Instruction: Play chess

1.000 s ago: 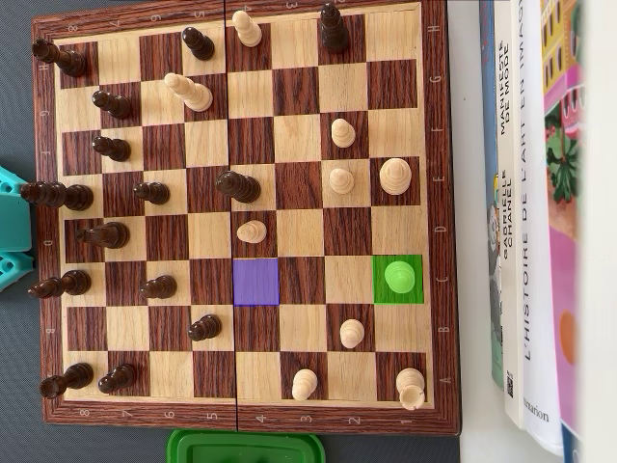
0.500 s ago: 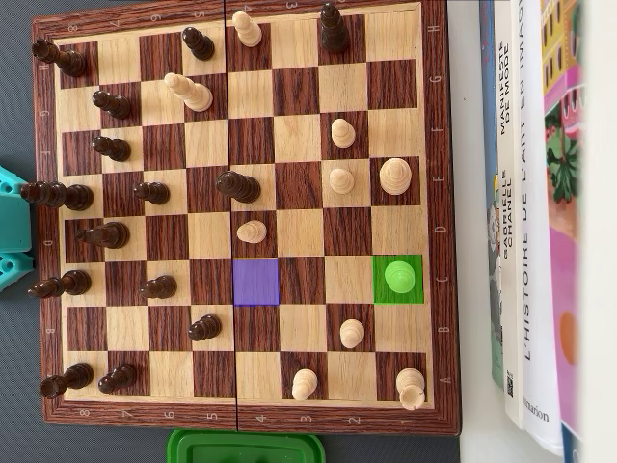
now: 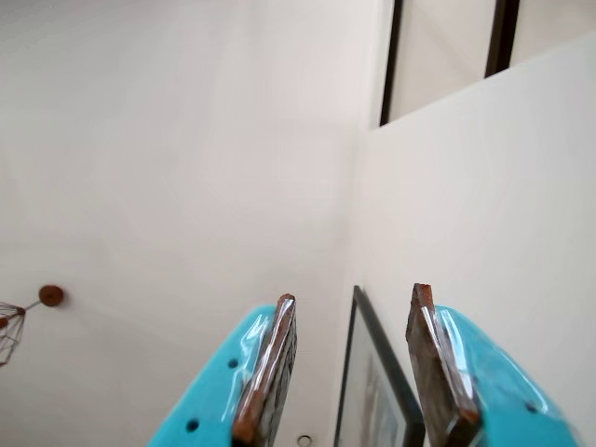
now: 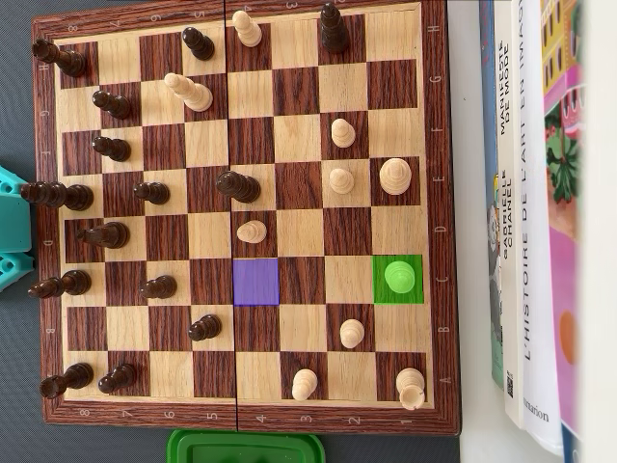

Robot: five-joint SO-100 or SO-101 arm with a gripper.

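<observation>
Nothing has changed across the last second: every piece on the chessboard point(image 4: 241, 217) sits where it did, so the move has not begun. The overhead view shows a pale piece tinted green point(image 4: 398, 278) on a green-marked square near the board's right side, and an empty purple-marked square point(image 4: 255, 282) in the same row toward the middle. These likely mark the piece to move and its goal.

The arm's turquoise base point(image 4: 12, 227) peeks in at the left edge. In the wrist view the gripper point(image 3: 352, 372) points up at a wall and ceiling, its jaws apart and holding nothing.

The two squares between the marked ones are bare. Books point(image 4: 525, 212) lie just beside the board's right edge, and a green lid point(image 4: 246, 448) sits below it.
</observation>
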